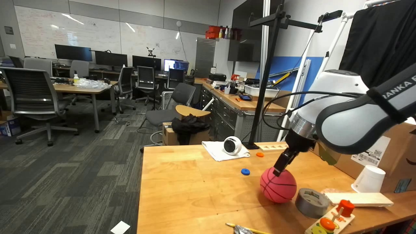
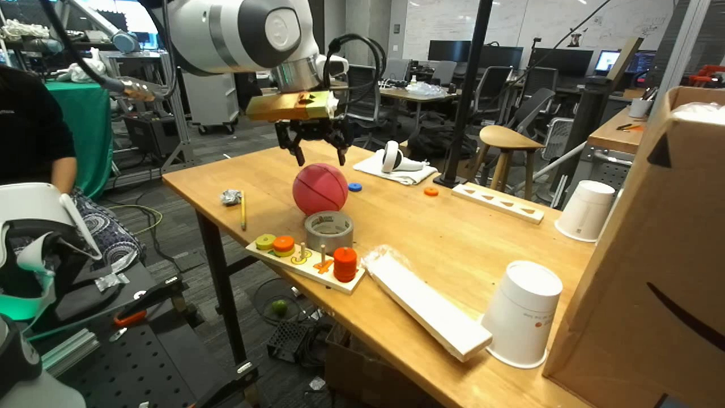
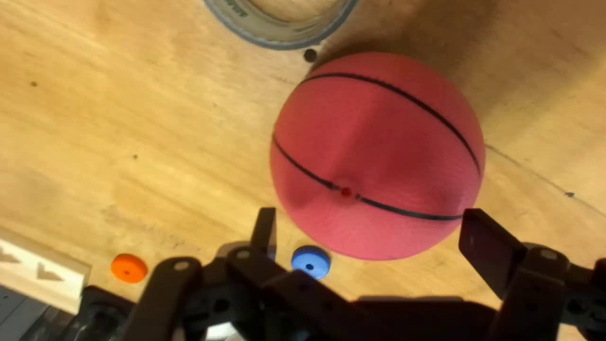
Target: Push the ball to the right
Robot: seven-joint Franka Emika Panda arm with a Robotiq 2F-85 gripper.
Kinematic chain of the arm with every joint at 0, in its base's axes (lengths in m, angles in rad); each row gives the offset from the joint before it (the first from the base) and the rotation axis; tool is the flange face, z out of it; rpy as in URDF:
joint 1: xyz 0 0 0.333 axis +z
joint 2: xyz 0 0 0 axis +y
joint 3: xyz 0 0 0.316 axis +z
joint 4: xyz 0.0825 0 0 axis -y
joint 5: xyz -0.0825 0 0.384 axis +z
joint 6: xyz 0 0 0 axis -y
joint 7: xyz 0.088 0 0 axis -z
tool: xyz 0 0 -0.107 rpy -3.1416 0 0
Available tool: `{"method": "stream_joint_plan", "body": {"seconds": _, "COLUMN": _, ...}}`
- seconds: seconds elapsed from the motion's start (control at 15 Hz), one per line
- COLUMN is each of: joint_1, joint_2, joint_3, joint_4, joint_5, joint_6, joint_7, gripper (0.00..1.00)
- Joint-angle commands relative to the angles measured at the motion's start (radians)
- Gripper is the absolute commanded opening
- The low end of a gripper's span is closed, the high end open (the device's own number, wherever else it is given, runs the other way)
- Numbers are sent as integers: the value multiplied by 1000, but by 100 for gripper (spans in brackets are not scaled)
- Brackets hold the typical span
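While the black two-fingered gripper (image 2: 321, 159) hangs close, jaws apart, the pinkish-red round ball (image 2: 320, 190) rests on the brown wooden table (image 2: 416, 229). The approach seems in hand; pushing right probably needs lower side contact.

White arm (image 2: 226, 39), dark-grey trim (image 2: 252, 28), pale lettering (image 1: 399, 87), silver collar (image 1: 302, 125), looped black cables (image 2: 341, 41), black fingers (image 3: 490, 251)

In an exterior view, clocked from its centre: arm (image 1: 344, 120), lettering between two and three o'clock, "RANKA E", starting beside a strap (image 1: 388, 105); box (image 1: 395, 154), between three and four, label (image 1: 372, 150) with barcode, text too small to read; whiteboard (image 1: 97, 34), ten o'clock, handwriting illegible. In an exterior view: board (image 2: 308, 270), seven o'clock, yellow 3, orange 4; tape (image 2: 329, 241), eight o'clock, lettering blurred; cup (image 2: 524, 309), four o'clock, print illegible.
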State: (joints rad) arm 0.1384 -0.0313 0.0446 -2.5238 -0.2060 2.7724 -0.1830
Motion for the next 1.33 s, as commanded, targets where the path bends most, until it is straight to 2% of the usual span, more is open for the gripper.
{"method": "stream_joint_plan", "body": {"seconds": 0.0, "joint_1": -64, "joint_2": -153, "joint_3": 20, "joint_4": -26, "joint_5": -281, "joint_6": -32, "joint_7": 194, "gripper": 100}}
{"method": "stream_joint_plan", "body": {"seconds": 0.07, "joint_1": -95, "joint_2": -181, "joint_3": 42, "joint_4": -29, "joint_5": -371, "joint_6": -33, "joint_7": 270, "gripper": 100}}
{"method": "stream_joint_plan", "body": {"seconds": 0.13, "joint_1": -95, "joint_2": -199, "joint_3": 40, "joint_4": -34, "joint_5": -454, "joint_6": -31, "joint_7": 364, "gripper": 100}}
{"method": "stream_joint_plan", "body": {"seconds": 0.27, "joint_1": -56, "joint_2": -203, "joint_3": 46, "joint_4": -42, "joint_5": -357, "joint_6": -68, "joint_7": 375, "gripper": 100}}
{"method": "stream_joint_plan", "body": {"seconds": 0.4, "joint_1": -18, "joint_2": -179, "joint_3": 81, "joint_4": -35, "joint_5": -186, "joint_6": -107, "joint_7": 314, "gripper": 100}}
{"method": "stream_joint_plan", "body": {"seconds": 0.53, "joint_1": 118, "joint_2": -139, "joint_3": 34, "joint_4": -27, "joint_5": 1, "joint_6": -82, "joint_7": 274, "gripper": 100}}
{"method": "stream_joint_plan", "body": {"seconds": 0.73, "joint_1": 214, "joint_2": -107, "joint_3": 60, "joint_4": -1, "joint_5": 259, "joint_6": -76, "joint_7": 181, "gripper": 100}}
{"method": "stream_joint_plan", "body": {"seconds": 0.87, "joint_1": 278, "joint_2": -85, "joint_3": 52, "joint_4": 15, "joint_5": 425, "joint_6": -81, "joint_7": 93, "gripper": 100}}
{"method": "stream_joint_plan", "body": {"seconds": 1.0, "joint_1": 340, "joint_2": -47, "joint_3": 42, "joint_4": 18, "joint_5": 597, "joint_6": -28, "joint_7": -40, "gripper": 100}}
{"method": "stream_joint_plan", "body": {"seconds": 1.2, "joint_1": 406, "joint_2": 10, "joint_3": 60, "joint_4": 70, "joint_5": 853, "joint_6": -5, "joint_7": -282, "gripper": 100}}
{"method": "stream_joint_plan", "body": {"seconds": 1.27, "joint_1": 357, "joint_2": 27, "joint_3": 130, "joint_4": 98, "joint_5": 918, "joint_6": -22, "joint_7": -361, "gripper": 100}}
